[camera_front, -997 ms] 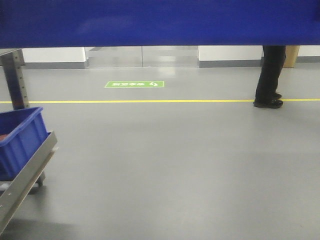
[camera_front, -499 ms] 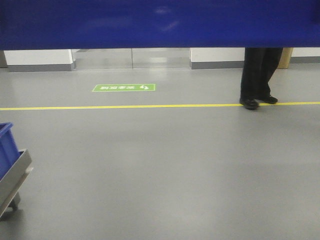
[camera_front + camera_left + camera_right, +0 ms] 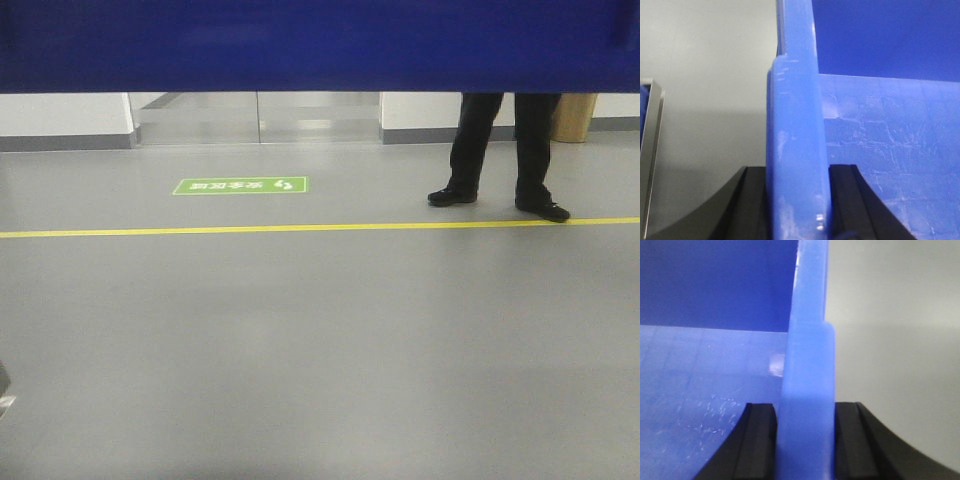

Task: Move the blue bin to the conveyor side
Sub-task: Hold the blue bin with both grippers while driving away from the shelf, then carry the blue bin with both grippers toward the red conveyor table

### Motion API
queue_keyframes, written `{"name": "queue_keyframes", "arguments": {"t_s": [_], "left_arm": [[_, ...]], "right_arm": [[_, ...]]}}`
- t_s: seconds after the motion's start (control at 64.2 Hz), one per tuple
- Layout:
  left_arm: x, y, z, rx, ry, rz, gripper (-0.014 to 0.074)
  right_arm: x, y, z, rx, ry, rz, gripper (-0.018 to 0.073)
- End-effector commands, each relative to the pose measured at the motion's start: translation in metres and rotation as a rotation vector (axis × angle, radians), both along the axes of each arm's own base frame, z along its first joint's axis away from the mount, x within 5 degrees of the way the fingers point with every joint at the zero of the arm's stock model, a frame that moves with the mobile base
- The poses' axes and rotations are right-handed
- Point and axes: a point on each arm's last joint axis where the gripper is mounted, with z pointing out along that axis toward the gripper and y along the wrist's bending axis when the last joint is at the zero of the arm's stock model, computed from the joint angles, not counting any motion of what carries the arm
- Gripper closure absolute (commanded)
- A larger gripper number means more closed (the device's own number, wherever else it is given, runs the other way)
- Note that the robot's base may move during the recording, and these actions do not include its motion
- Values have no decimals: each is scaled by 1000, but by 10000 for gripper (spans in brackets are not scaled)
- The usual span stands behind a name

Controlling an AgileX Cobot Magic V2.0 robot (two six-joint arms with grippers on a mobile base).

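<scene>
The blue bin (image 3: 320,45) is held up off the floor and fills the top strip of the front view. My left gripper (image 3: 797,200) is shut on the bin's thick rim (image 3: 795,150), one black finger (image 3: 752,205) outside the wall and the other inside. My right gripper (image 3: 805,440) is shut on the opposite rim (image 3: 807,380) in the same way, with a finger (image 3: 757,440) inside the bin. The scuffed bin floor (image 3: 890,150) shows empty. The conveyor side is out of view.
Grey floor lies ahead, crossed by a yellow line (image 3: 300,228), with a green floor sign (image 3: 240,186) beyond it. A person's dark-trousered legs (image 3: 500,150) stand on the line at the right. A steel rail (image 3: 651,150) shows below at the left wrist view's edge.
The view has swung right: the other blue bin on its steel rail slid out at the left. The person has stepped, legs now apart. Both grippers still hold the bin.
</scene>
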Motion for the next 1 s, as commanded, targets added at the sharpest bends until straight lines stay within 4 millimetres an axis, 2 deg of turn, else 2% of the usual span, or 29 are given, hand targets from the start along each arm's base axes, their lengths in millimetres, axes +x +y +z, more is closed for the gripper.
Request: {"name": "queue_keyframes", "arguments": {"t_s": [0.0,0.436,0.686,0.982], "left_arm": [[-5,0,16,-4,-126,-11,615],[-4,0,16,-2,-134,-10,615],[0,-1,23,-12,-215,-15,615],[0,-1,24,-13,-228,-16,615]], "right_arm": [[-5,-4,20,5,-146,-6,648],[-3,-3,21,7,-158,-7,648],[0,-3,27,21,-229,-9,648],[1,-3,30,29,-269,-10,648]]}}
